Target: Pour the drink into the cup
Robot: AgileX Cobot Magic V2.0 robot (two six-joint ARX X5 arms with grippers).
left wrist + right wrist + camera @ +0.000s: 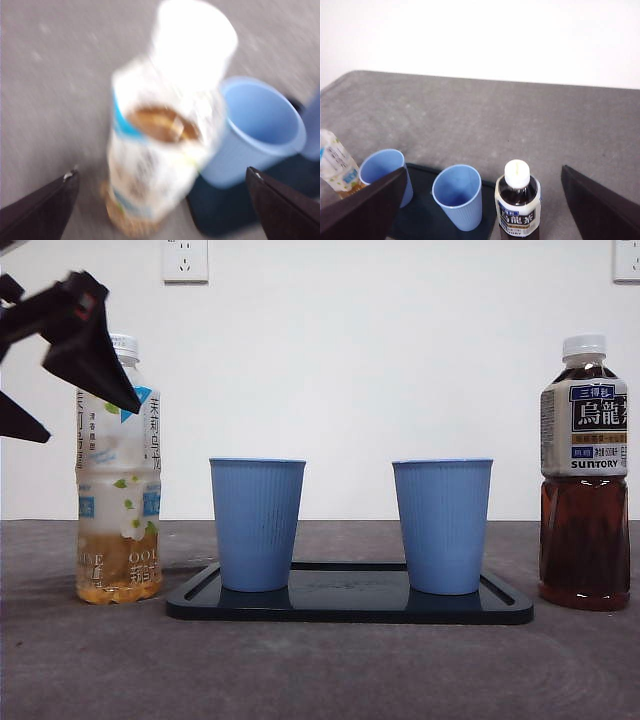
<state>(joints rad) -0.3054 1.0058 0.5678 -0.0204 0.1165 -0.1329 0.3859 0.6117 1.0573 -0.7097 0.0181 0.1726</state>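
At the far left, the left gripper [60, 370] is hanging beside the upper part of the jasmine tea bottle [118, 480], its angular black fingers [90, 345] spread wide on either side and not touching it. That bottle is standing upright on the surface [320, 670], a clear ribbed plastic cylinder with a white screw cap, a pale flowered label and only a shallow layer of amber drink at its bottom. Just beside it, a glossy, shallow black tray [350, 605] with rounded corners is lying flat, carrying two matte blue cups, the left cup [257, 525] and the right cup [442, 527], both tapered, finely ribbed, upright and apart from each other. At the far right, the oolong tea bottle [585, 475] is standing off the tray, smooth clear plastic filled with dark brown tea, white-capped, with a grey and navy label. The right gripper [480, 220] is hovering high above this bottle, fingers [600, 205] spread, holding nothing. The surface is showing a dull, mottled grey finish. Behind it, a plain white wall is carrying two white sockets [185, 260].
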